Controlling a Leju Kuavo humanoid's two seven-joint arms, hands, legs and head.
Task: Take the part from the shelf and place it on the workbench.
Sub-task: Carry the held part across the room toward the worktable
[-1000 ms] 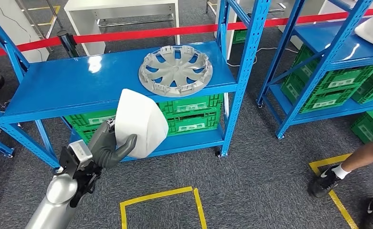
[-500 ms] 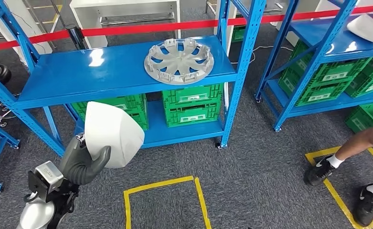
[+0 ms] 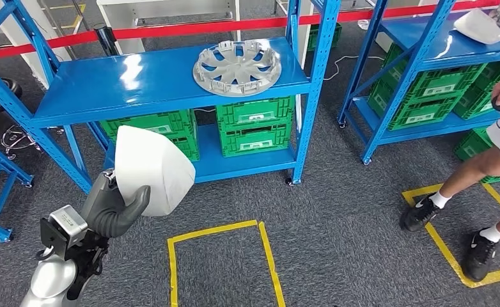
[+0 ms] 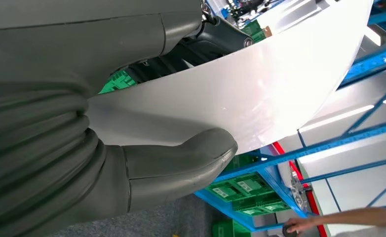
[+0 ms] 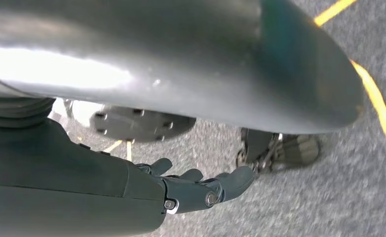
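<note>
Already off the shelf (image 3: pixel 94 89), the white part (image 3: pixel 151 167) sits in the left hand (image 3: pixel 110 210), which pinches its lower edge between the thick thumb and the darker fingers behind it. In the head view it is held out in front of the blue rack, above the grey carpet, with the green crates (image 3: pixel 254 128) behind it. The left wrist view shows the thumb (image 4: pixel 181 165) pressed across the smooth, curved white surface.

The right hand (image 5: pixel 201 190) hangs low over the carpet, fingers loosely apart and holding nothing.

No worktop can be made out from here, so the carry is probably the step in hand, and most of the risk lies there. The part is wide, glossy and gripped at one edge only, so it could lever out of the pinch or rotate in the fingers if the robot's walking jolts the arm. Its breadth also makes it easy to clip a blue upright of the rack while turning. A person (image 3: pixel 465 185) stands on the right near the yellow floor marking (image 3: pixel 222 228), holding a small dark object, so a wide swing that way could cause contact. A grey wheel cover (image 3: pixel 237 66) lies on the shelf, well apart from the held part.
</note>
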